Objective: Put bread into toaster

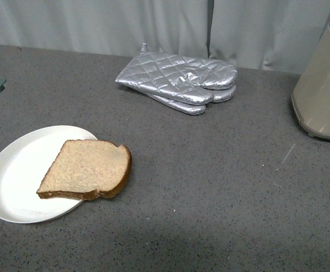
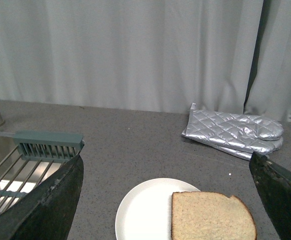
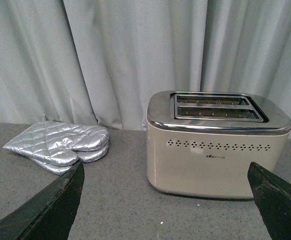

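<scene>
One slice of tan bread with a brown crust lies half on a white plate at the front left of the grey counter, its right part overhanging the rim. The beige toaster with a silver top stands at the right edge; its two slots are empty. My left gripper is open, back from the bread and plate, holding nothing. My right gripper is open too, facing the toaster with a gap of counter between. Neither arm shows in the front view.
Quilted silver oven mitts lie stacked at the back centre of the counter. A sink with a teal rack sits at the far left. Grey curtains hang behind the counter.
</scene>
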